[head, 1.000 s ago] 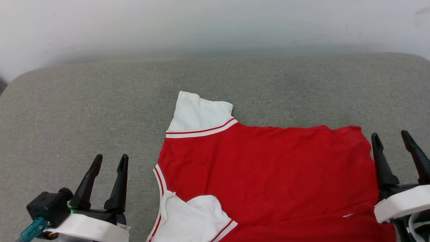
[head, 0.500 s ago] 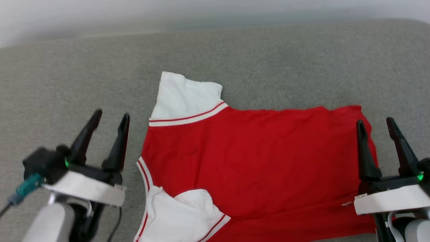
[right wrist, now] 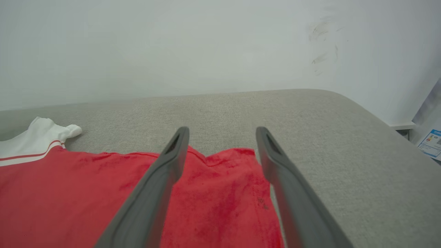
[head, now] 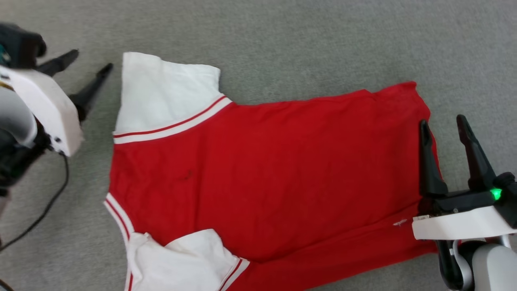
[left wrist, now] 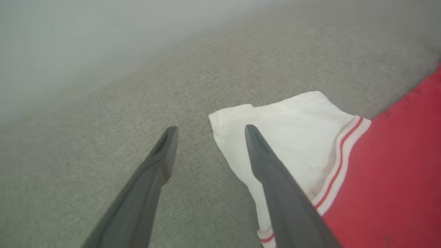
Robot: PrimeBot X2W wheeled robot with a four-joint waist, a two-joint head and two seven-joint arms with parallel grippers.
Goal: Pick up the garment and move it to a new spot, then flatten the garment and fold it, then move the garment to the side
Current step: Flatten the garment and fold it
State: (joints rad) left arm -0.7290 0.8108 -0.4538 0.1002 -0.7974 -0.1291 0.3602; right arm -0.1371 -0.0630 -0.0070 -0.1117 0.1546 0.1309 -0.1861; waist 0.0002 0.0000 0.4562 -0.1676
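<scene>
The red garment [head: 262, 169] lies flat on the grey cushion [head: 323, 40], its hem corner sitting between the wide-spread fingers of the right gripper [head: 442, 120]. The left gripper [head: 92, 60], jaws wide and empty too, has pushed forward since a moment ago, tips now just beside the far white sleeve [head: 161, 89]. The camera's dipped closer as well.

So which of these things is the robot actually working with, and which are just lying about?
Part of the job:
- the garment, a red T-shirt with white sleeves, spread out
- the left gripper, open beside a sleeve
- the right gripper, open at the hem

Just there:
- the grey padded surface
- a black cable by the left arm
- the white wall
- a blue-and-white sheet
</scene>
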